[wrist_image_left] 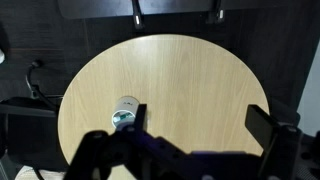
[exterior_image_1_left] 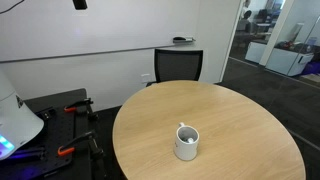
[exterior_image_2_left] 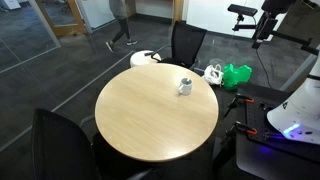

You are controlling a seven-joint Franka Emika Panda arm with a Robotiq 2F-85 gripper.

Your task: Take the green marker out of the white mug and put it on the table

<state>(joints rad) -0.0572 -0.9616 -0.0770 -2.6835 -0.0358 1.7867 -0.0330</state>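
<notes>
The white mug point(exterior_image_1_left: 187, 144) stands upright on the round tan table point(exterior_image_1_left: 240, 120), toward its edge; it shows in both exterior views point(exterior_image_2_left: 186, 86). In the wrist view the mug point(wrist_image_left: 126, 110) is seen from above, at the lower left of the table point(wrist_image_left: 190, 80). The green marker point(wrist_image_left: 120, 120) shows as a green bit inside the mug; its whitish end point(exterior_image_1_left: 181, 128) pokes just above the rim. My gripper point(wrist_image_left: 200, 122) hangs high above the table, open and empty, its left finger near the mug in the picture. Its dark tip shows at the top of an exterior view point(exterior_image_1_left: 80, 4).
A black office chair point(exterior_image_1_left: 178, 66) stands at the table's far side, another point(exterior_image_2_left: 60, 140) at the near side. A green bag point(exterior_image_2_left: 237, 74) lies on the floor. Orange-handled tools point(exterior_image_1_left: 66, 110) lie beside the white robot base point(exterior_image_1_left: 12, 120). A glass wall point(exterior_image_1_left: 270, 40) is behind.
</notes>
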